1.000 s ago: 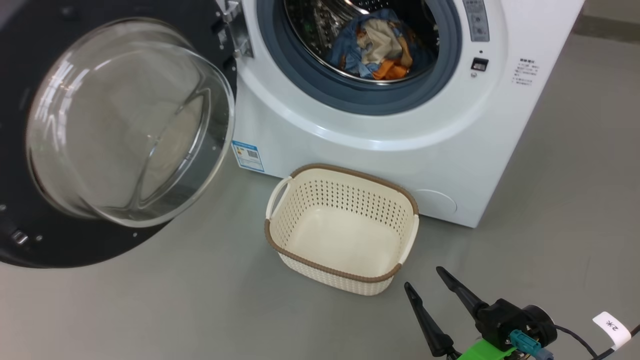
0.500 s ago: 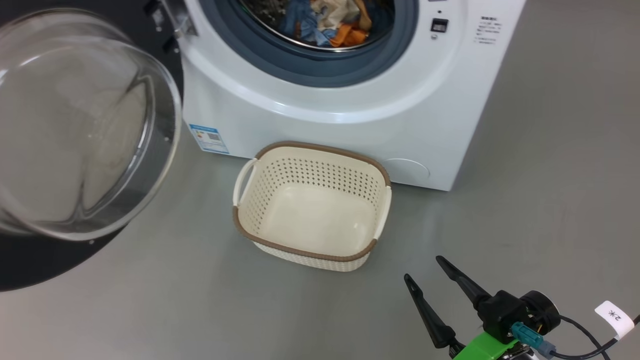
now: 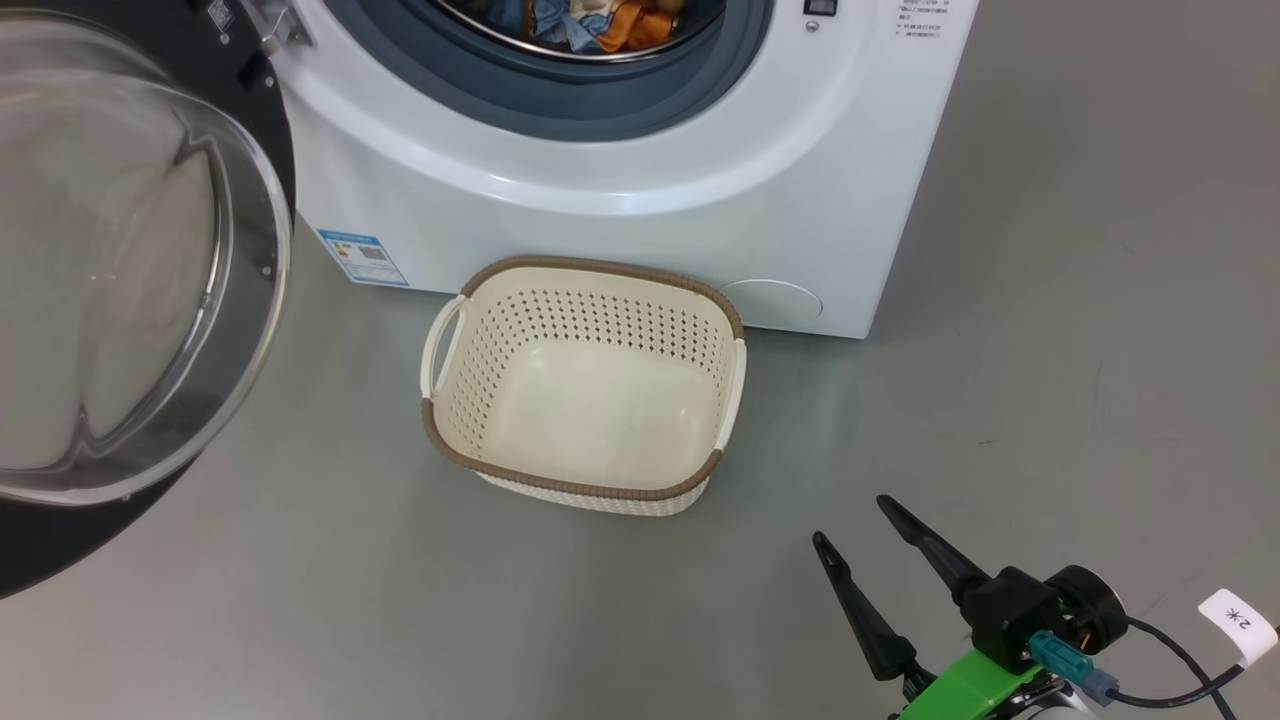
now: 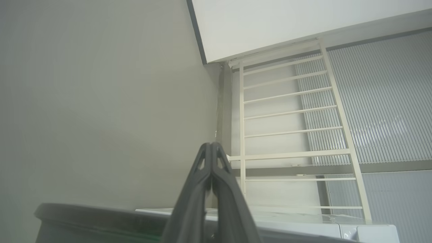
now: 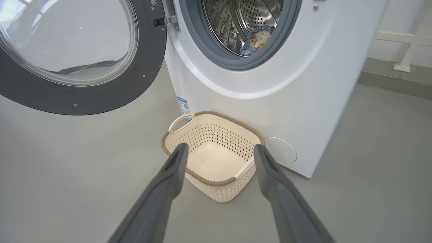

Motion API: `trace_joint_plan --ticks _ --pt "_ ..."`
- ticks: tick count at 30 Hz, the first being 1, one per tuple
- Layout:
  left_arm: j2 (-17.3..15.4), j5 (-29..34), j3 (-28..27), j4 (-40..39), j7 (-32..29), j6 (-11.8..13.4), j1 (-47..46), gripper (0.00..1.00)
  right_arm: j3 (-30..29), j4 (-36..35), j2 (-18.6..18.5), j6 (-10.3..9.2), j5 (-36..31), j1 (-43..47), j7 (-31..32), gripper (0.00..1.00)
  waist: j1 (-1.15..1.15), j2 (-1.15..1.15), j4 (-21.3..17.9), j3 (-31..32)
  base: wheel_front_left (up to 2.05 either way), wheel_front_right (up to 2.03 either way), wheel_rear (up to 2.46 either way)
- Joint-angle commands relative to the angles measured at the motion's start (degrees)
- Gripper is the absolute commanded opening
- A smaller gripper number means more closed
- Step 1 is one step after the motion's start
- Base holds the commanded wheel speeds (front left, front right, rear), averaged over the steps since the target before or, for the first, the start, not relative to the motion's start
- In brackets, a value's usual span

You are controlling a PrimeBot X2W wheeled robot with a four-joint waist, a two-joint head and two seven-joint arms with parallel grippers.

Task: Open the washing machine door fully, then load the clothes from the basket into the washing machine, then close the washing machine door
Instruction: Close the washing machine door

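Grey floor [image 3: 1050,300], empty basket [image 3: 565,487], clothes [image 3: 600,15] in the washer [image 3: 620,230]: I'd say only swinging the door [image 3: 40,550] shut remains; right claw [image 3: 851,520] gapes empty, left claw [image 4: 211,144] is pinched closed.

perforated plastic basket [image 3: 583,480], glossy glass door [image 3: 130,270]

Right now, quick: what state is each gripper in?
Left gripper: closed, nothing between its fingers.
Right gripper: open, empty.
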State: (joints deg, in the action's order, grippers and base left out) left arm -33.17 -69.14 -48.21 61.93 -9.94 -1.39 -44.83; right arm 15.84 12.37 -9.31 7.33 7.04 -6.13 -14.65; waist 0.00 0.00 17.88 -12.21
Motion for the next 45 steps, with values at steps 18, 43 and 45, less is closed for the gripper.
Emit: trace_joint_plan --ticks 18,43,45 --pt "-5.3 1.25 4.04 3.69 -7.95 -4.38 -1.93 0.0 1.28 -0.43 0.96 0.16 -0.09 -2.24 -0.25 1.0 0.0 0.0 0.37 0.98 0.0 0.0 0.0" --pt "0.71 -2.54 9.48 -8.14 -27.01 -6.08 7.62 0.0 0.65 1.06 3.31 0.16 0.06 -1.5 -0.34 1.0 0.0 0.0 -0.18 4.56 0.0 0.0 0.0" --pt "1.45 -3.43 9.78 -10.49 -28.73 -6.09 9.22 0.0 0.62 1.13 3.57 0.16 0.14 -1.32 -0.34 1.0 0.0 0.0 -0.19 5.15 0.0 0.0 0.0"
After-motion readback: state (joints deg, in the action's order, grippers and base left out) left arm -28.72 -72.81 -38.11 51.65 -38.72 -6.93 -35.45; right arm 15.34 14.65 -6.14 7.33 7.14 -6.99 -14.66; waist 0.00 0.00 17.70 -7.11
